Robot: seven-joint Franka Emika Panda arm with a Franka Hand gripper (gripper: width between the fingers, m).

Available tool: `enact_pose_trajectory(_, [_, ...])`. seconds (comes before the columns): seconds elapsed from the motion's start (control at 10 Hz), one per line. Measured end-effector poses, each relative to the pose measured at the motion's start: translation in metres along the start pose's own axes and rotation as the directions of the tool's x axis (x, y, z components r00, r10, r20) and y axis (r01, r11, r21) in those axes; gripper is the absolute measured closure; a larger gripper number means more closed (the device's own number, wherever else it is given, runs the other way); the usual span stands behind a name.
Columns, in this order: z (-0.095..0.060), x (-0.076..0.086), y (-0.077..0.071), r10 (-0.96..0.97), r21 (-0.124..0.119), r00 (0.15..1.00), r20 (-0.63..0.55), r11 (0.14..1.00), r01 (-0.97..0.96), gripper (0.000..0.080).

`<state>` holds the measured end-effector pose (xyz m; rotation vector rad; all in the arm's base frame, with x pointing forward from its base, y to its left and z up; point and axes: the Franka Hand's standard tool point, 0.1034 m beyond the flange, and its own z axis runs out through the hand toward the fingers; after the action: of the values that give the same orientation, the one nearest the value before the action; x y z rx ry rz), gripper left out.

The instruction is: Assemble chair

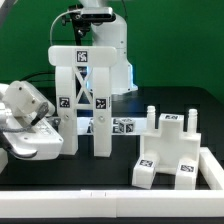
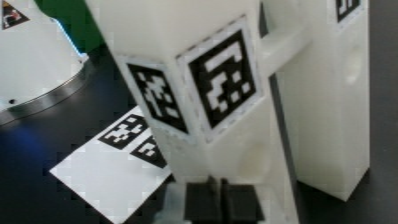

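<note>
A white chair frame (image 1: 82, 95) stands upright in the middle of the black table: two tall posts with cross bracing, and tags on its top and sides. My gripper (image 1: 66, 140) comes in from the exterior view's left, low beside the frame's nearer post. In the wrist view that post (image 2: 199, 85) fills the picture with two large tags. My gripper (image 2: 222, 197) is shut just short of it, the two dark fingers (image 2: 247, 197) pressed together with nothing between them. A second white chair piece (image 1: 170, 150), a stepped block with upright pegs, lies to the exterior view's right.
The marker board (image 1: 118, 125) lies flat behind the frame, and it also appears in the wrist view as the marker board (image 2: 111, 165). The arm's white base (image 1: 108, 40) rises at the back. A low white rail (image 1: 212, 172) borders the table at the right.
</note>
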<state>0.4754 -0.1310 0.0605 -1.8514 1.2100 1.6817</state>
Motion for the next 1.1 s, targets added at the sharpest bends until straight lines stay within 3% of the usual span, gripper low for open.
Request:
enact_pose_trajectory(0.3, [-0.005, -0.006, 0.004, 0.057, -0.006, 0.998, 0.009, 0.998, -0.057, 0.0769])
enact_pose_trajectory(0.5, [-0.007, -0.011, 0.001, 0.075, -0.007, 0.997, -0.002, 0.997, -0.075, 0.0396])
enact_pose_trajectory(0.6, [-0.006, -0.010, 0.002, 0.076, -0.007, 0.997, 0.001, 0.997, -0.076, 0.0396])
enact_pose_trajectory(0.7, [-0.006, -0.009, 0.002, 0.076, -0.007, 0.997, 0.002, 0.997, -0.076, 0.0248])
enact_pose_trajectory(0.8, [-0.006, -0.009, 0.002, 0.077, -0.007, 0.997, 0.002, 0.997, -0.077, 0.0180])
enact_pose_trajectory(1.1, [-0.013, -0.004, 0.003, 0.104, 0.032, 0.995, -0.013, 0.994, -0.103, 0.0151])
